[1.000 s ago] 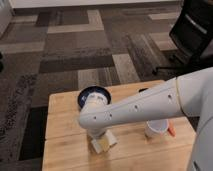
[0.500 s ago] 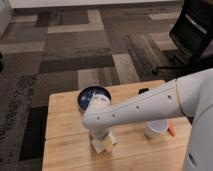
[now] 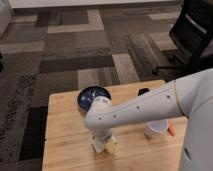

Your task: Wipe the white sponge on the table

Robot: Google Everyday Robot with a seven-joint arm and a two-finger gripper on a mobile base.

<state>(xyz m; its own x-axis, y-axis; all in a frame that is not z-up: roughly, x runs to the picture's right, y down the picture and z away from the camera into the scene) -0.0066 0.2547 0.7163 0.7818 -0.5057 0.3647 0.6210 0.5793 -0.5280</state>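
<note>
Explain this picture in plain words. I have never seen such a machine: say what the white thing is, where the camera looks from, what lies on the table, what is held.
The big white tube is the single arm of a mobile robot; at its end sits a two-finger hand. The one picture looks down on the wooden table from above; where the camera is mounted is not known. The hand is low at the table's near part, right at the white sponge it is meant to wipe with. It does not grip the sponge yet; its fingers are still closing. Also on the table: a blue bowl behind the arm, a white cup with a small orange thing beside it, and a small dark object near the far edge.
</note>
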